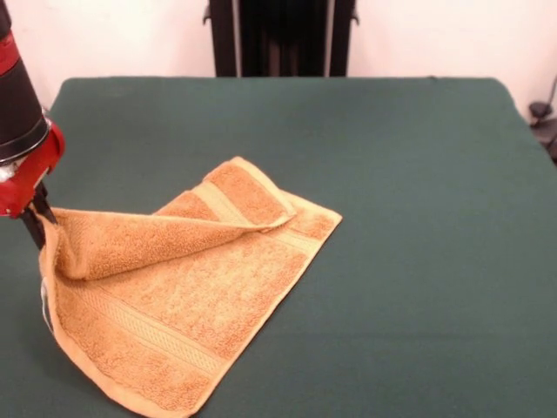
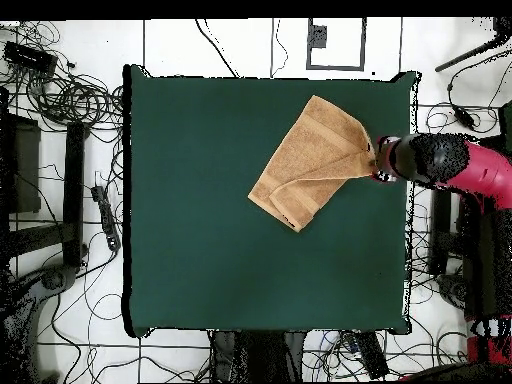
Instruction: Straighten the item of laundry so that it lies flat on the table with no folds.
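The golden-orange terry towel (image 1: 183, 296) lies at the near left of the dark green table (image 1: 418, 174). One part of it is folded over and drawn up toward the left, where my gripper (image 1: 39, 228) is shut on its raised edge just above the cloth. Paler woven bands show near its ends. In the overhead view the towel (image 2: 310, 165) sits near the table's (image 2: 200, 230) upper right edge. There my gripper (image 2: 378, 160) holds its right corner, and the red and black arm (image 2: 460, 165) reaches in from the right.
A black stand (image 1: 278, 35) stands behind the table's far edge. A dark object (image 1: 544, 117) sits off the table's right side. Cables (image 2: 70, 100) and stands cover the floor around the table. My gripper is close to the table's edge.
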Robot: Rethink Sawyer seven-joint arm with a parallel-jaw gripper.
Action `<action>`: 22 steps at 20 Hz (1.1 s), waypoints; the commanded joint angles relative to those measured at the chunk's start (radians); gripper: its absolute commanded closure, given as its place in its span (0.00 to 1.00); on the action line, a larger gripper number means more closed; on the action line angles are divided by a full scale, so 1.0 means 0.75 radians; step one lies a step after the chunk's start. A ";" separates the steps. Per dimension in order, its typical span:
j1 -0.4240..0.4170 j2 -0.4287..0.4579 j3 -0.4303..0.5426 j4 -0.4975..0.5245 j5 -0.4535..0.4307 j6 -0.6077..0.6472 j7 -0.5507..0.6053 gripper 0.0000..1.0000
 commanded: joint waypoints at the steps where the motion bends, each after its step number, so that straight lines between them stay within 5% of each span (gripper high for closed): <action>1: 0.087 -0.003 0.033 0.109 0.003 0.086 -0.126 1.00; 12: -0.019 -0.051 -0.026 0.270 0.077 -0.007 0.096 1.00; 22: -0.107 -0.025 -0.010 0.313 0.060 -0.017 -0.009 1.00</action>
